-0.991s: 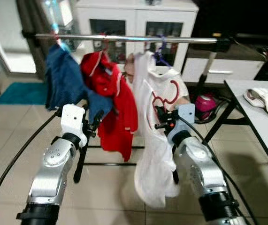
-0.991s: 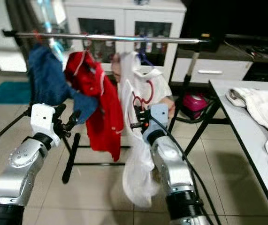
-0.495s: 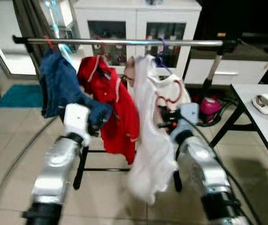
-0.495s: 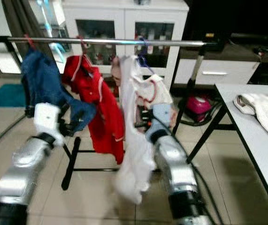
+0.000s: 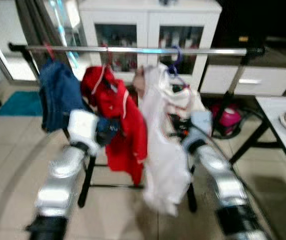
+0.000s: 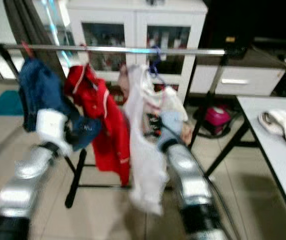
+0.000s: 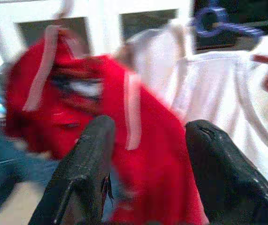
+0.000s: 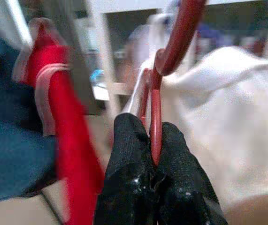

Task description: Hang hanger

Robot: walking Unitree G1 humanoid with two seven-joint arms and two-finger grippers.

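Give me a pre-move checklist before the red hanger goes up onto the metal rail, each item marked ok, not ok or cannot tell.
1. Grip: right gripper is shut on the red plastic hanger, fingers pinching its neck. Ok.
2. Garment on hanger: the white shirt hangs from it in front of the right arm. Ok.
3. Hook over the silver metal rail: hook is below the rail. Not ok.
4. Free rail space: bare stretch to the right of the purple hanger. Ok.
5. Left gripper: open, empty, near the red jacket. Ok.
6. Hook facing the rail: blurred. Cannot tell.
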